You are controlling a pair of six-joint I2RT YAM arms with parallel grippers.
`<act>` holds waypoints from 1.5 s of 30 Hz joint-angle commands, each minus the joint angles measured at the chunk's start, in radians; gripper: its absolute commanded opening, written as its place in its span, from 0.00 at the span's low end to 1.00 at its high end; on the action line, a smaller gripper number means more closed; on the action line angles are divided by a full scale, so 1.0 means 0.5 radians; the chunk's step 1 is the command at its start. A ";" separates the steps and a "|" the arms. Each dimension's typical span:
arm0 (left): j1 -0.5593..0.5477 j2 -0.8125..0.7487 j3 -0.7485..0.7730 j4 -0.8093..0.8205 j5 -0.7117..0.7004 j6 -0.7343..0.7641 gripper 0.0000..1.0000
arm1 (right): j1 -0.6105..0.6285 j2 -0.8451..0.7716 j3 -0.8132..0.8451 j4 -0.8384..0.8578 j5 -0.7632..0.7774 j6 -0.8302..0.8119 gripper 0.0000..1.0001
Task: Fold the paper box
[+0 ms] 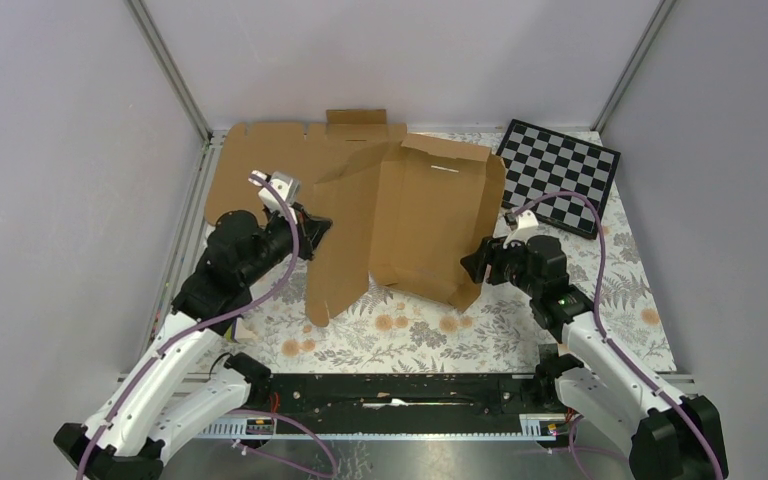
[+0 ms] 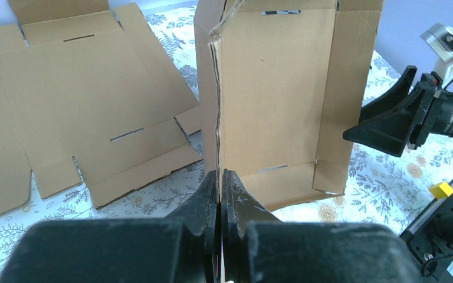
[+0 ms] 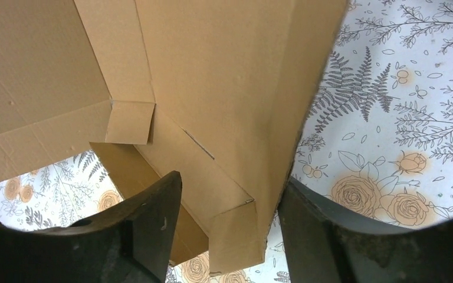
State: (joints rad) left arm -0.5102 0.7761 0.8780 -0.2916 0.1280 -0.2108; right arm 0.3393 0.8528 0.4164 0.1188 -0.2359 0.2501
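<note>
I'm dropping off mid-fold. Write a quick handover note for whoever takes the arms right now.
Left gripper: shut on the standing left flap of the plain brown corrugated cardboard paper box.
Right gripper: open, jaws either side of the box's right wall.
Done: right wall and an end wall raised.
Left: fold and tuck the remaining flaps.
Second flat brown cardboard sheet lies unfolded at the far left.

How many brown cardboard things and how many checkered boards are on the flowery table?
Brown cardboard: 2, the paper box half folded and the flat sheet
Black-and-white checkerboard: 1
Total: 3
</note>
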 commanded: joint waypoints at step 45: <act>-0.043 -0.193 -0.586 0.892 0.184 -0.562 0.00 | 0.633 0.533 0.105 -0.010 0.461 0.081 0.82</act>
State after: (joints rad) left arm -0.5240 0.6586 0.5835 0.1104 0.2245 -0.4759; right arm 0.6258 1.1072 0.4606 0.1368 -0.0319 0.3180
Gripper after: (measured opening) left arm 0.017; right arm 0.829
